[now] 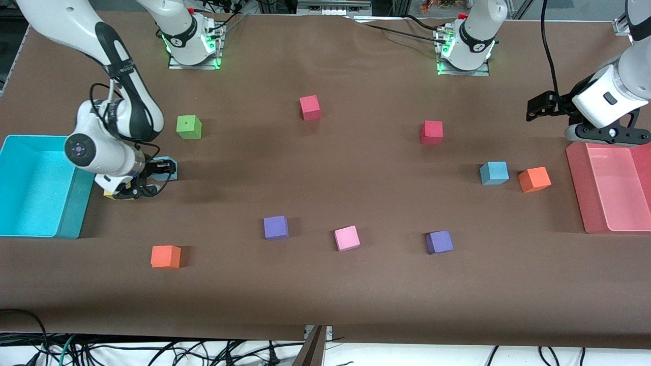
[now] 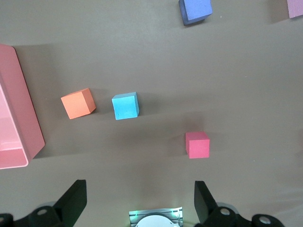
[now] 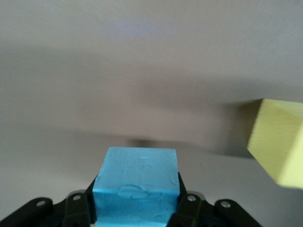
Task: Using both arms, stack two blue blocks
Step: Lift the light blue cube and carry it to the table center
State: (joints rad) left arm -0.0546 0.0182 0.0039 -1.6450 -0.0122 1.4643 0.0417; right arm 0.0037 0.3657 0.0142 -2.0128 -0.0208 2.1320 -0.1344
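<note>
Since the stack needs one cube carried to the other, the right gripper sits low by the large turquoise plastic bin, clenched on a light sky-blue foam cube; the second sky-blue foam cube rests beside an orange foam cube; the left gripper waits released over the pink tray, probably leaving room.

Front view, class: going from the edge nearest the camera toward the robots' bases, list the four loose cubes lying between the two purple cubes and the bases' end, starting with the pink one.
Pink cube → blue cube → red cube → red cube nearest the bases.
</note>
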